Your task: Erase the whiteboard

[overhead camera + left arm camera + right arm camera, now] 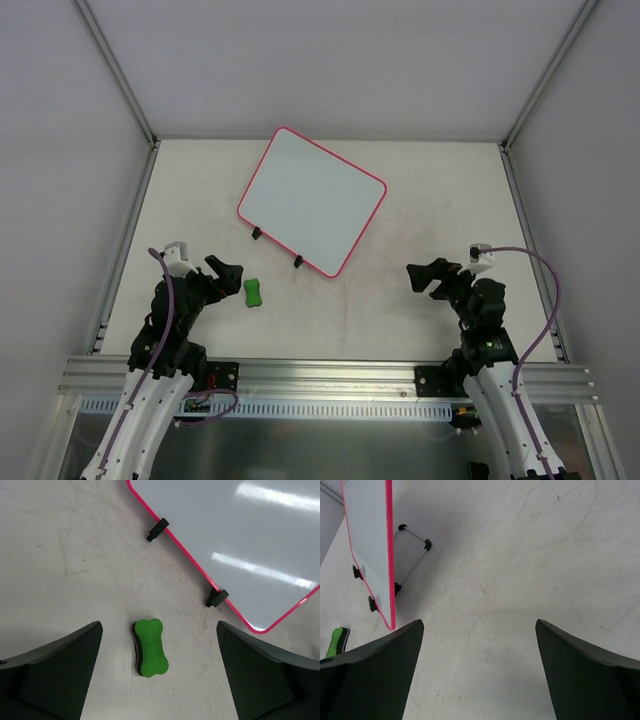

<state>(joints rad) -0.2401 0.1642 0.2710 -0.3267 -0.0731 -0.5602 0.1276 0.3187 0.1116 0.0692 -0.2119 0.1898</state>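
Note:
The whiteboard [312, 200] lies skewed at the table's back centre, white with a pink rim and two black clips [216, 598] on its near edge. No writing shows on its face. In the right wrist view the whiteboard [367, 545] appears nearly edge-on, propped on a wire stand [412, 547]. A green bone-shaped eraser [253, 293] lies flat on the table in front of the board's near-left edge. My left gripper [226, 272] is open just left of it; in its wrist view the eraser [150, 647] lies between the spread fingers, untouched. My right gripper [425, 275] is open over bare table.
The table [420, 200] is pale and scuffed, walled by grey panels with metal rails [125, 240] along both sides. A metal beam [330, 375] runs across the near edge by the arm bases. The eraser [336, 641] shows at the far left of the right wrist view.

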